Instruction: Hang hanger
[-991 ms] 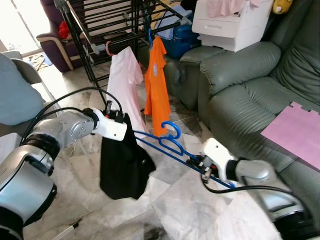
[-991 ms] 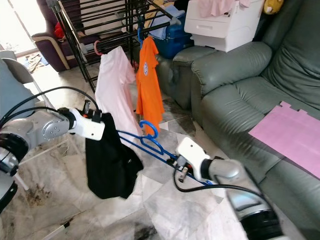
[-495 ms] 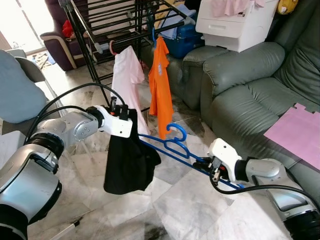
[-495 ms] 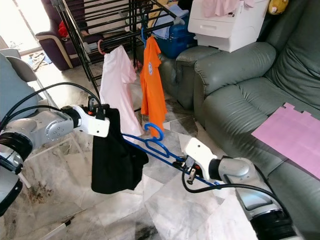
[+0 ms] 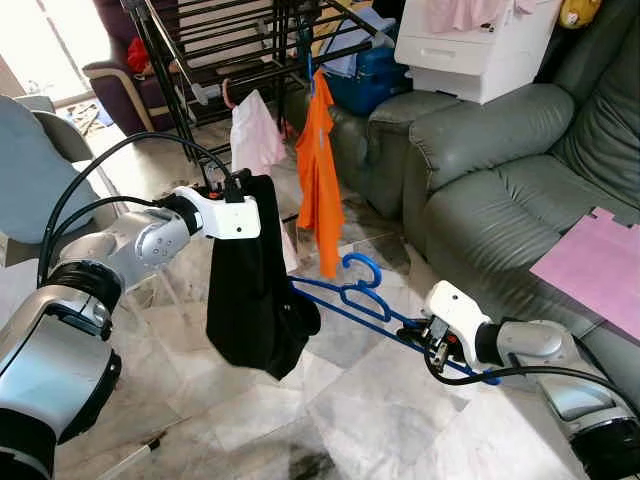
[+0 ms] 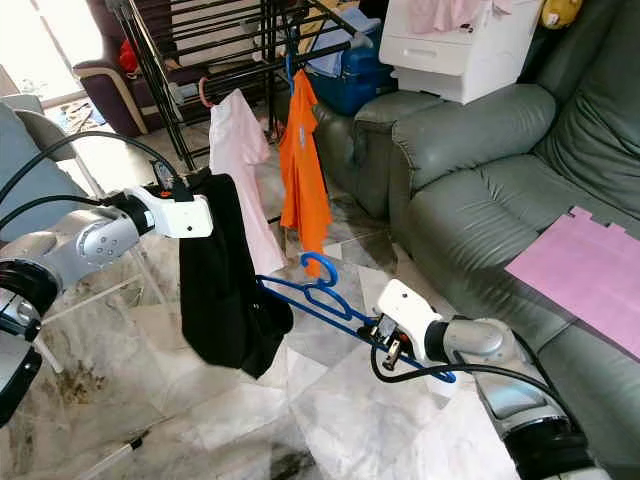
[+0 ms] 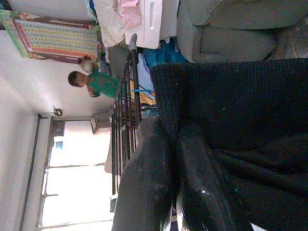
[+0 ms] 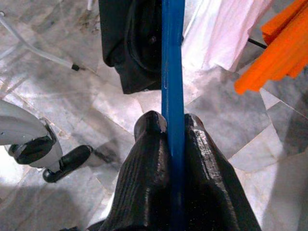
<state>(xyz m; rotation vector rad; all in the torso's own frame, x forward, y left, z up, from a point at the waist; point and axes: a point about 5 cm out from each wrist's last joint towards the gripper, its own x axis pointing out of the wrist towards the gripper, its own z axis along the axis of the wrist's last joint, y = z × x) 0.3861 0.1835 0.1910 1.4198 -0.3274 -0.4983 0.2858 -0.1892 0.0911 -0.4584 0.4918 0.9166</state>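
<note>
Right tool (image 5: 432, 334) clamps one end of the blue hanger (image 5: 352, 296) below the drying rack (image 5: 240, 60), while left tool (image 5: 236, 196) pinches the black garment (image 5: 250, 280) draped on its other end.

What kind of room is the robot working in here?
Probably a home living room used for drying laundry: a green leather sofa, a black drying rack with an orange shirt hanging on it, and a marble tile floor.

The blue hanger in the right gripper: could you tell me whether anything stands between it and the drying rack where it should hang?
Yes. The orange shirt and pink garment already hang on the drying rack, directly beyond the blue hanger held by the right gripper. The black garment in the left gripper also covers the hanger's far end.
</note>
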